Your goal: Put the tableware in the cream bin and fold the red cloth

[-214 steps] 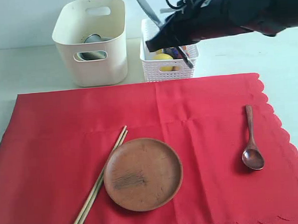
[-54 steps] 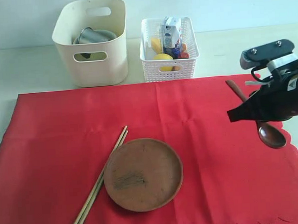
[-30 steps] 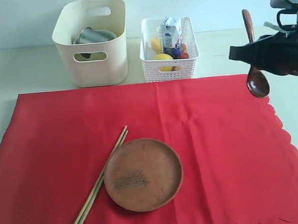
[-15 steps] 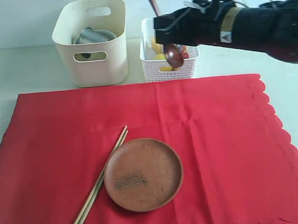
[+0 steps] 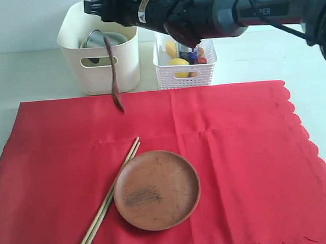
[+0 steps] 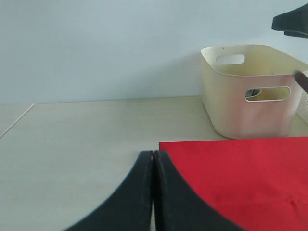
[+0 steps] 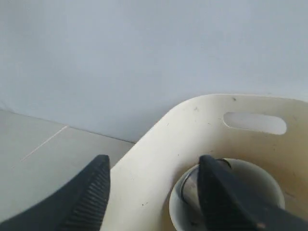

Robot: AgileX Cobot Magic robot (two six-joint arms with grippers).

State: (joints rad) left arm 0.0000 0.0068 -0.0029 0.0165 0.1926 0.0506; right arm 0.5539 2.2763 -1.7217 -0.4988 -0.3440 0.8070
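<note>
Pale counter (image 5: 35,74) is carrying the red cloth (image 5: 235,151). Dark wooden spoon (image 5: 114,75) is hanging loose in front of the cream bin (image 5: 89,79), outside it. Right gripper (image 7: 154,190) jaws are standing apart above the bin; left gripper (image 6: 153,156) jaws are sitting together. Spoon is looking light, stiff, smooth: pinch mid-handle.

Matt red cloth (image 5: 235,151), smooth cream plastic bin (image 5: 103,76), wooden plate (image 5: 156,189)
</note>
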